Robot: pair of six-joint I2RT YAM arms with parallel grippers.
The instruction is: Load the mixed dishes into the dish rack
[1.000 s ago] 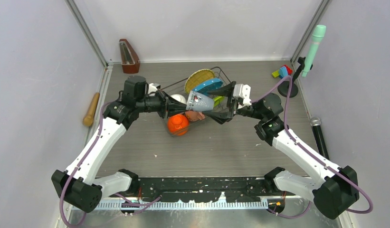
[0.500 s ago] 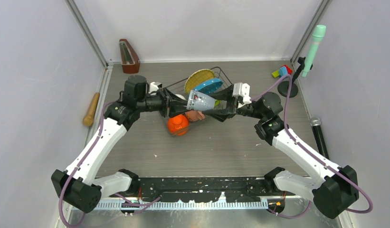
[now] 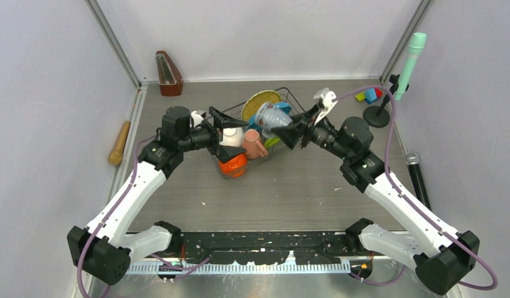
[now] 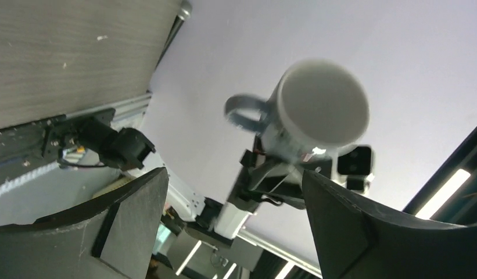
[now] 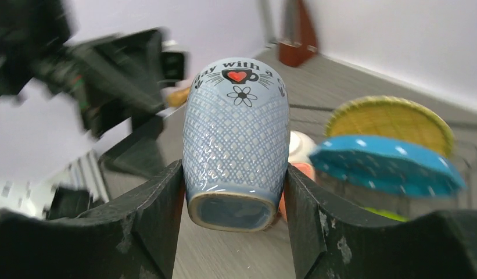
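Your right hand (image 5: 235, 180) pinched a blue mug (image 5: 236, 128) with a red heart and criss-cross lines. Your left hand (image 4: 233, 180) was spread wide. The surface (image 3: 289, 192) was grey wood, the walls (image 3: 258, 31) pale.

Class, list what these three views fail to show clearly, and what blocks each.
Top view: dish rack tines hidden under its load.
Right wrist view: lime green plate, only a sliver under the teal-blue plate; grey-blue mug lettering curves out of sight; metronome cut by top edge.
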